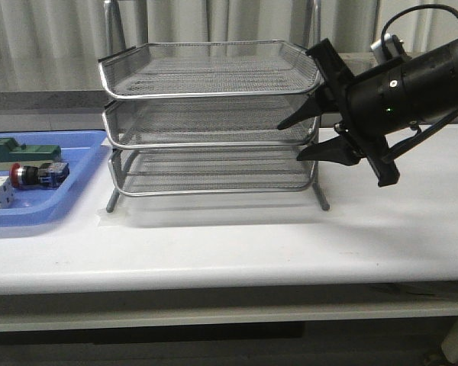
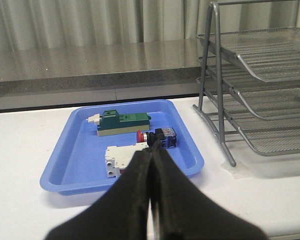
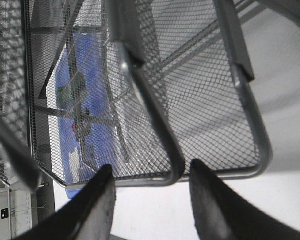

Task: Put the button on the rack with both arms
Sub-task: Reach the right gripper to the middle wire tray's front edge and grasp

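Left claw: left gripper fills the foreground of its wrist view, fingers pressed together with nothing between them, tips aimed at the button.
Button: the button lies on its side in the blue tray, red cap toward the white block, blue end toward the rack; untouched, not yet lifted.
Neighbours: a green block sits just behind it, the white block just beside it, so there is little room around the cap end.
Right claw: right gripper stands apart at the rack's right end, one finger on each side of a chrome rim, not clamped on it.
Rack: the rack stands on the table just beside the tray, all three tiers bare.
Handling guess: light, stiff, hard-shelled; the round body would likely roll or slip, and the smooth cap gives poor purchase.
Where to hold: probably across the black-and-silver body or the squarer blue block, fingers opened first.
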Action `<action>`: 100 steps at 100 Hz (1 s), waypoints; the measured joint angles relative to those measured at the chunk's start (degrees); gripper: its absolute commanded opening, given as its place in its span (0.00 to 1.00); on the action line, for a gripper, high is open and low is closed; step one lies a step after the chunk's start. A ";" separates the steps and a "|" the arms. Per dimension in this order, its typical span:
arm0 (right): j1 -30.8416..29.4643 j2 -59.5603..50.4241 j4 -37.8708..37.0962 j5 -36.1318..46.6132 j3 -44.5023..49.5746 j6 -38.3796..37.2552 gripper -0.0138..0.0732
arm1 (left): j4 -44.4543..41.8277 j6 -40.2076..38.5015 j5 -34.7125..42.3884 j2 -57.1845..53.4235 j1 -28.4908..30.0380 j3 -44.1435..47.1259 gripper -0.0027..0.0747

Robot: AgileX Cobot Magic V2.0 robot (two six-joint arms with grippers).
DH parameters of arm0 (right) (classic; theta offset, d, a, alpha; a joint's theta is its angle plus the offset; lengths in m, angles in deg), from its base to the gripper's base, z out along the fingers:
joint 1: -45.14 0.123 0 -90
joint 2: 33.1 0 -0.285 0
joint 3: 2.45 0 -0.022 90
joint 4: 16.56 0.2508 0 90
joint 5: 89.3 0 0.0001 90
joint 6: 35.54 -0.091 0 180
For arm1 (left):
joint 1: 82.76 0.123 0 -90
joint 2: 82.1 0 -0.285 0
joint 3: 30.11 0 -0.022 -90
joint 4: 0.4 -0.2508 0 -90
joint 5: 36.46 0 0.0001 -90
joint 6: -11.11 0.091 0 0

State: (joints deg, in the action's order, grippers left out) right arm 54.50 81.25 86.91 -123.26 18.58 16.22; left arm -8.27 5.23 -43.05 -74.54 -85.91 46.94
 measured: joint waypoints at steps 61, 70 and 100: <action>0.00 5.12 -0.24 -3.00 -4.93 0.00 0.50 | 0.00 0.00 0.00 0.00 0.00 0.00 0.01; 0.00 5.12 -0.24 -3.23 -4.93 0.00 0.41 | 0.00 0.00 0.00 0.00 0.00 0.00 0.01; 0.00 5.35 0.49 -3.59 -4.93 -0.57 0.30 | 0.00 0.00 0.00 0.00 0.00 0.00 0.01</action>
State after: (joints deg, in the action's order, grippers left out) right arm 54.50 86.61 87.40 -126.85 13.65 15.65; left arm -8.27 5.23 -43.05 -74.54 -85.91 46.94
